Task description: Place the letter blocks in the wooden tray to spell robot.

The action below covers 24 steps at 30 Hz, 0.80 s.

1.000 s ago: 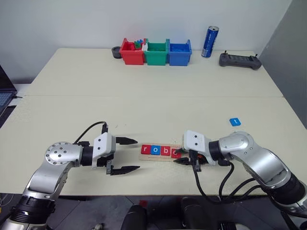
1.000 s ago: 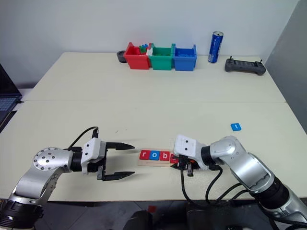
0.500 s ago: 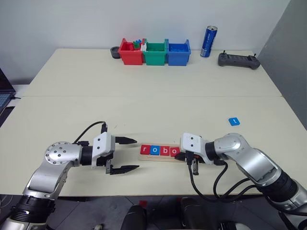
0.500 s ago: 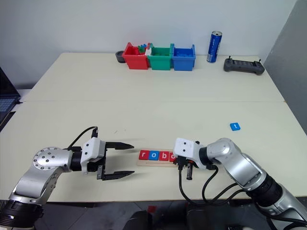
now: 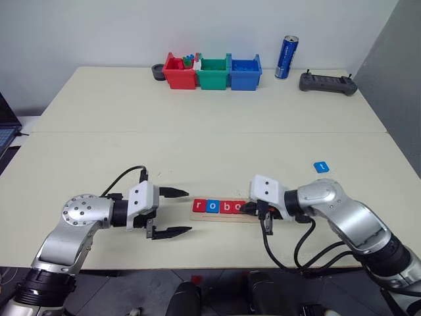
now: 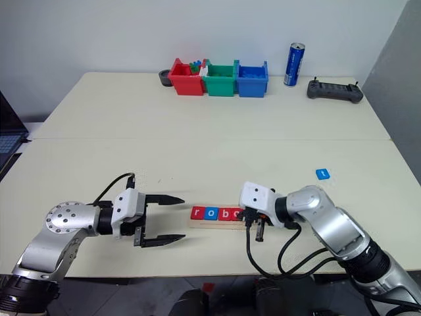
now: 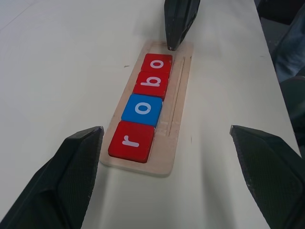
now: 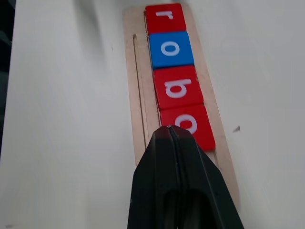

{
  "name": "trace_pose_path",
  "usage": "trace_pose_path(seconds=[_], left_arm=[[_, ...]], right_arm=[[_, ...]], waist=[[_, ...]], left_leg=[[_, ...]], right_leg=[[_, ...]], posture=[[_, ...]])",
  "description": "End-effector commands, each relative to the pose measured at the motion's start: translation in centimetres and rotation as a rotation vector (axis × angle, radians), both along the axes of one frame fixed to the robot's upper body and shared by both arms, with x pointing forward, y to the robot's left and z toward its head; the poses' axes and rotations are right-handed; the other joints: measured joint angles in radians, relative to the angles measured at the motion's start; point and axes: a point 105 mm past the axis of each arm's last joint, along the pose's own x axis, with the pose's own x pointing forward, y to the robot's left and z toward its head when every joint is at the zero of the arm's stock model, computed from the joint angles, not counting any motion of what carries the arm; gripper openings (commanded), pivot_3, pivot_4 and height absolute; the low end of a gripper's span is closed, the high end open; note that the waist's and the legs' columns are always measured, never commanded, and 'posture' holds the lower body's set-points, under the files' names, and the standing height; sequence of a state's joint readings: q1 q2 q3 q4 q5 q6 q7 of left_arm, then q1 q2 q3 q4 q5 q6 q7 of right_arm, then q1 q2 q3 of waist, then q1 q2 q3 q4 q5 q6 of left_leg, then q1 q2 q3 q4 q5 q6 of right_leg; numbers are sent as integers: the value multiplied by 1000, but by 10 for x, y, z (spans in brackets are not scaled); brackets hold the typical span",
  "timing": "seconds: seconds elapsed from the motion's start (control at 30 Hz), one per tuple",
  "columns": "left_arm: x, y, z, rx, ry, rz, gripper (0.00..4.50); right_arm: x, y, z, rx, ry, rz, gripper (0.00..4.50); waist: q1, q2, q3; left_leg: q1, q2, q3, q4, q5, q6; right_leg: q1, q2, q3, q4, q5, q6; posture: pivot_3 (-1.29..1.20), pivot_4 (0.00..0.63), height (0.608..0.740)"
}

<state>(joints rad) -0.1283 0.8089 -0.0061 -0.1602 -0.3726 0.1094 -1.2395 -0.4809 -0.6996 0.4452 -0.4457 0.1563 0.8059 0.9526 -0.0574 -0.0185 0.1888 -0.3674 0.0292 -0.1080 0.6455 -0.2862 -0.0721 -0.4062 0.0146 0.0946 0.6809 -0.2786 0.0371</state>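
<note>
Four letter blocks in wooden tray — fifth block apart, right.

Four letter blocks sit in the wooden tray — one blue block apart.

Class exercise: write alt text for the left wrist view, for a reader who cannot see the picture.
A pale wooden tray on a cream table holds four letter blocks in a row reading r, o, b, o: red, blue, red, red. The shut right gripper touches the tray's far end, and the open left gripper frames the near end.
</note>
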Motion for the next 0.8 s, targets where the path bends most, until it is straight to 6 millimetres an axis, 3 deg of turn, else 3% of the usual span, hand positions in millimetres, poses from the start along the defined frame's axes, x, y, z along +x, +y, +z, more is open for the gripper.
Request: trace_pose_path(seconds=[0.03,0.3,0.63,0.73,0.8], left_arm=[[1,-7,12,-6,-39,-22,4500],[1,-14,18,-10,-42,-27,4500],[0,-15,19,-16,-41,-18,4500],[0,-13,18,-15,-38,-18,4500],[0,-12,17,-15,-38,-18,4500]], right_arm=[[6,-3,0,-16,-44,-13,20],[13,3,-9,-43,-54,12,20],[17,7,-3,-27,-77,22,20],[19,0,8,-5,-89,1,20],[20,-5,21,51,-100,-36,362]], waist=[[0,0,0],[-2,0,0],[-1,0,0],[0,0,0],[0,0,0]], left_leg=[[0,0,0,0,0,0],[0,0,0,0,0,0],[0,0,0,0,0,0],[0,0,0,0,0,0],[0,0,0,0,0,0]], right_leg=[[0,0,0,0,0,0],[0,0,0,0,0,0],[0,0,0,0,0,0],[0,0,0,0,0,0],[0,0,0,0,0,0]], posture=[[0,150,740],[0,150,740],[0,150,740],[0,150,740],[0,150,740]])
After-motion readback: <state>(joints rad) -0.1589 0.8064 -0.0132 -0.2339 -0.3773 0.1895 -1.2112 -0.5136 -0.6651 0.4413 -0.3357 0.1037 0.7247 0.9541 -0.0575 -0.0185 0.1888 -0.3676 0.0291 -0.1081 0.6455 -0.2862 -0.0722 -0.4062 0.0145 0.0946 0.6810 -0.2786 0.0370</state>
